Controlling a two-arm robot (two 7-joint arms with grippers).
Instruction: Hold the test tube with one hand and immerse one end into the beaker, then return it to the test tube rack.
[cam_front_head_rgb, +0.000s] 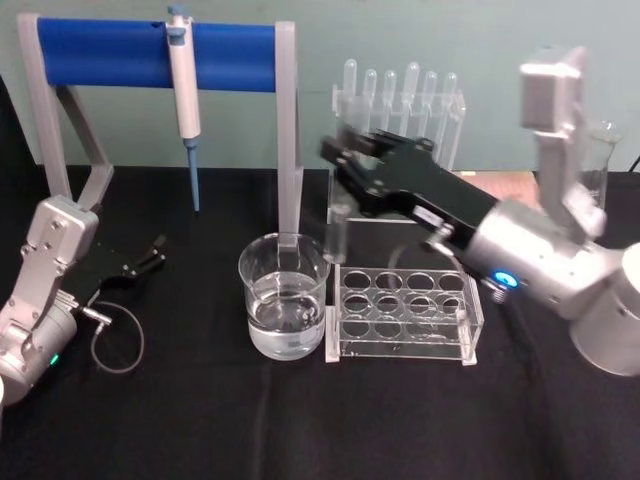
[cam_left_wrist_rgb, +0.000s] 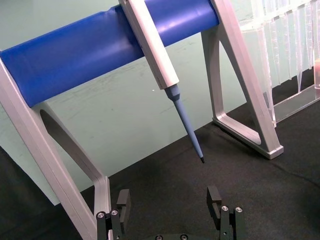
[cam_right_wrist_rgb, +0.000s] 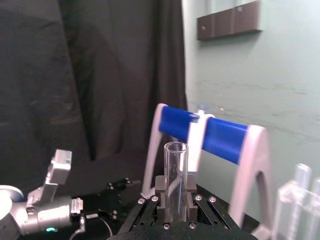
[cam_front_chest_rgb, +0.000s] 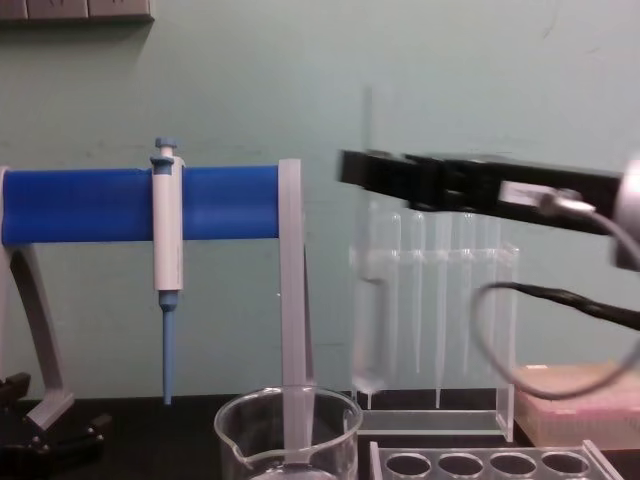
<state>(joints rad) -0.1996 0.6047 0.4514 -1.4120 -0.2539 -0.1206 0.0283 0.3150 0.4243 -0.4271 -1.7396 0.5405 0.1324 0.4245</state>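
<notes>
Right gripper is clamped on the test tube, which hangs straight down from it, long axis vertical. The beaker sits below and a bit to its left, so I'd guess shift left, then lower. Left gripper is parked far off left, fingers wide apart. I can't read the white label.

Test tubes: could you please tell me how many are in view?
7: one test tube is held upright in mid-air by the right gripper, behind the gap between the beaker and the clear rack, and six more are on the rack at the back.
</notes>
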